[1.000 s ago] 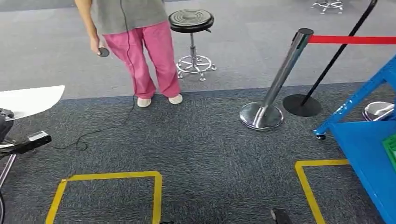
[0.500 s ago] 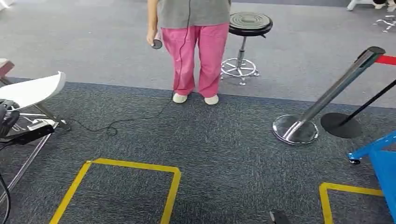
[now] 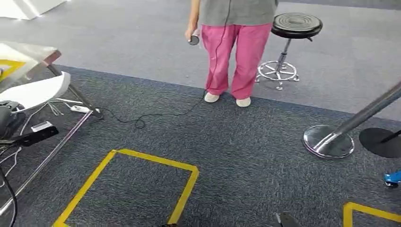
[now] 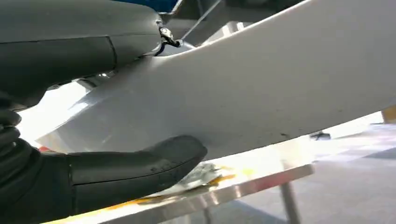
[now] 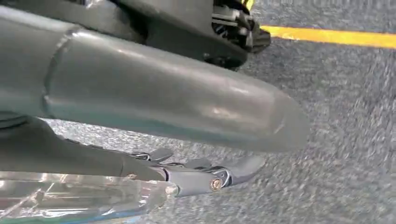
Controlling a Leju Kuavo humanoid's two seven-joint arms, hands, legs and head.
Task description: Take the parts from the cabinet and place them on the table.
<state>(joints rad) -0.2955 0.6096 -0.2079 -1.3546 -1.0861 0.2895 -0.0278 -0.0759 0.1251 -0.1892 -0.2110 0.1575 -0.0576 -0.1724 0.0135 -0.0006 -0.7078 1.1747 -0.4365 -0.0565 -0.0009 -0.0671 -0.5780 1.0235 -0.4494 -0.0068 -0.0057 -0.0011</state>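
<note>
A curved white part (image 3: 34, 91) sits at the far left of the head view, held by my left hand (image 3: 10, 120). In the left wrist view the thick thumb (image 4: 140, 161) presses under the white part (image 4: 261, 88) and dark fingers lie over its other side. The table (image 3: 33, 54), with a shiny top and metal legs, stands at the upper left; its edge (image 4: 243, 189) lies just beyond the part. My right hand (image 5: 187, 135) hangs over the carpet with its fingers (image 5: 210, 179) stretched out apart from the thumb. A clear plastic piece (image 5: 70, 198) lies beside those fingers.
A person in pink trousers (image 3: 236, 52) stands ahead holding a small black device, its cable trailing over the carpet. A black stool (image 3: 295, 28), a chrome post base (image 3: 328, 141) and a blue cart wheel (image 3: 392, 178) are to the right. Yellow tape squares (image 3: 142, 179) mark the floor.
The camera has turned left: the whole scene slid right, the table came into view at the upper left and the blue cart mostly left the picture. The white part stays in my left hand.
</note>
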